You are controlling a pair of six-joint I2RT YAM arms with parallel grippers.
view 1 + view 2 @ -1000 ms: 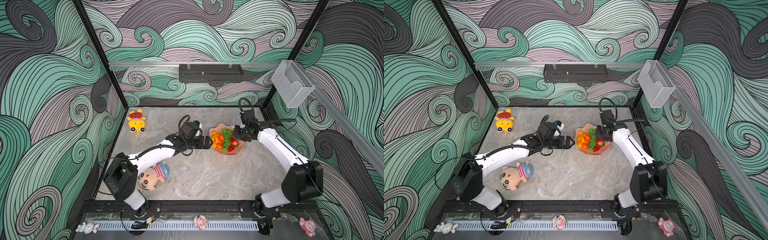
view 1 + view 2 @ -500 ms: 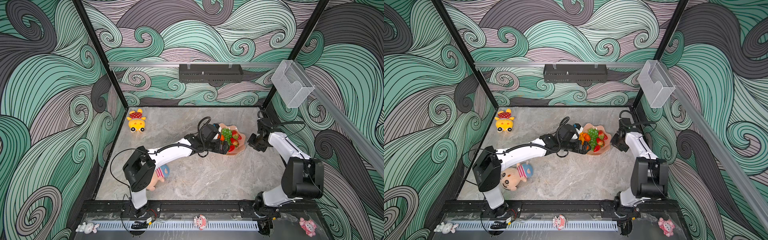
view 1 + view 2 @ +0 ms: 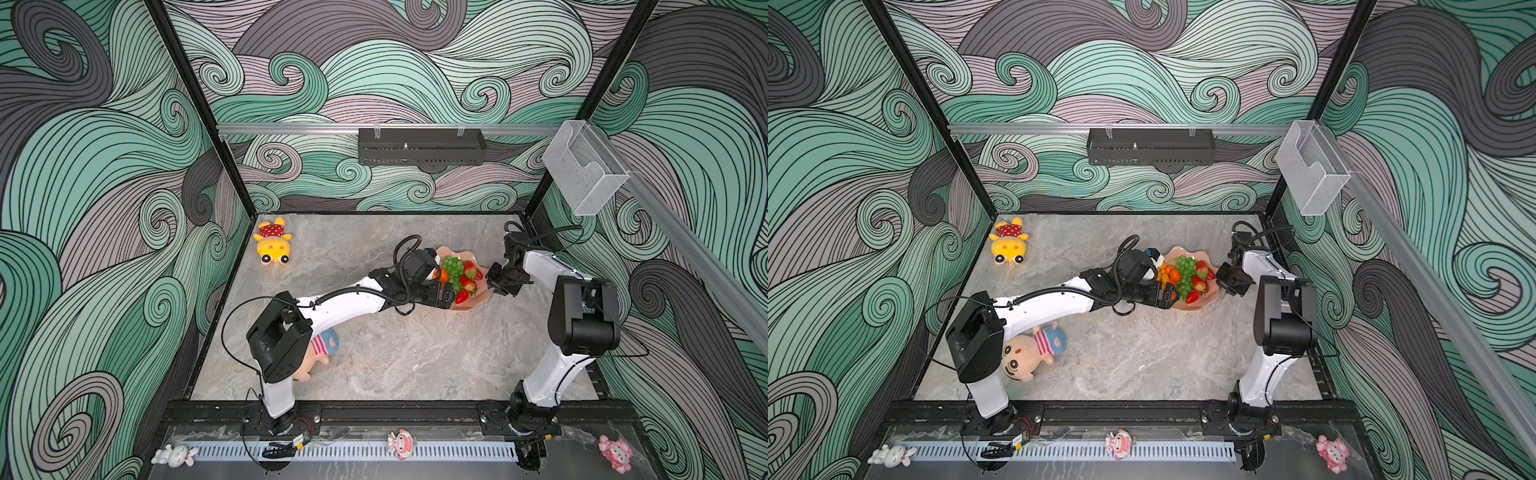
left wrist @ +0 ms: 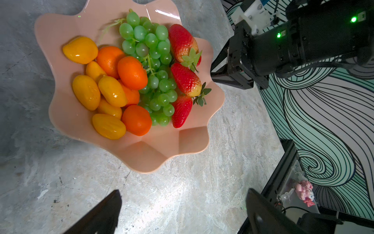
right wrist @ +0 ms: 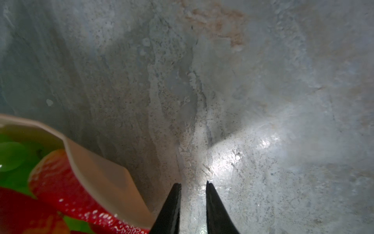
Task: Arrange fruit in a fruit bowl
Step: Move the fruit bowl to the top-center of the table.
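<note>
The fruit bowl sits on the desk, right of centre, between the two arms' tips, and all the fruit lies in it. The left wrist view gives the fullest count. One grape bunch runs down the middle, with three strawberries plainly seen on one side of it. On the other side are four tangerines, one mostly buried, and six kumquats.

In both top views the left wrist covers most of the orange and yellow pieces, so mainly the grapes and strawberries show there. Only the top views show the two plush dolls on the desk. A yellow doll lies near the back left corner, and a striped-shirt doll lies partly beneath the left arm. Three small figures sit along the front rail. The right wrist view takes in only a stretch of the bowl's rim, some strawberries and a green blur.

The left end effector is spread wide and empty, hanging above bare desk at the bowl's edge. The right end effector has its fingertips a narrow slit apart, with only desk showing between them, and it grips nothing. It stands just beside the rim on the strawberry side; whether it touches the rim cannot be told.
</note>
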